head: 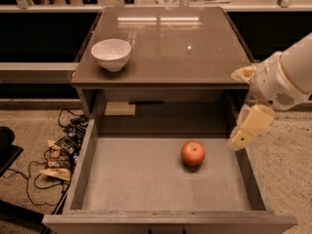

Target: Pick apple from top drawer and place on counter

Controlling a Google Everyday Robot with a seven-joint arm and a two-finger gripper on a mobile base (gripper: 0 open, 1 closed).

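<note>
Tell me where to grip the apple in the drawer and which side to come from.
Grip the apple across its widest middle, coming straight down. It is round and sits alone on the floor of the drawer, clear of the walls, which would likely block a low sideways approach. The gripper hangs to its right, above the drawer's right wall.

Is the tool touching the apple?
Apart. The camera view shows bare floor of the drawer between the apple and the tool, which hangs by the drawer's right wall.
</note>
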